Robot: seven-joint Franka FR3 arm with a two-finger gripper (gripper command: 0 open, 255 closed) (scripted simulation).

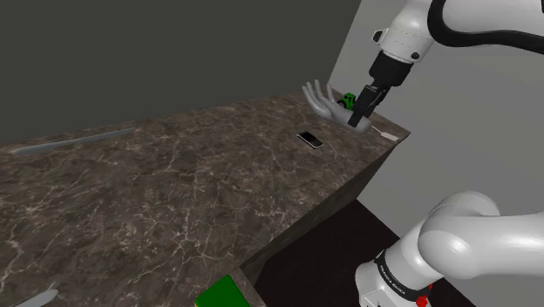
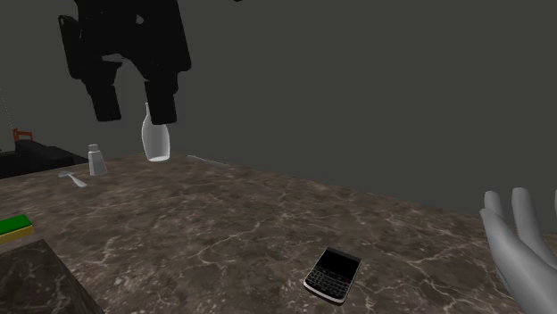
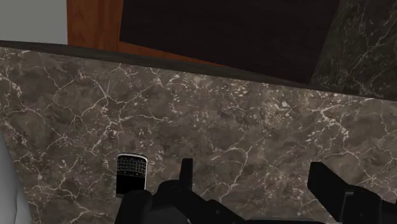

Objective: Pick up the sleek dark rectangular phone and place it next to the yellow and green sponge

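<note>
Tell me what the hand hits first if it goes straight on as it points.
Likely the bare dark veined marble countertop, seen ahead of the open black two-finger hand. The dark rectangular keypad phone lies just outside one finger, off that line; depth is unclear.

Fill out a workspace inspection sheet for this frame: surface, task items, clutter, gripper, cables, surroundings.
Surface: dark veined marble counter.
Job's things: phone lying flat, untouched; green-and-yellow sponge well apart from it.
Clutter: grey hand model, white bottle, small shaker.
Grippers: gripper open, empty, above the counter.
Cables: nothing seen.
Surroundings: grey wall.
</note>
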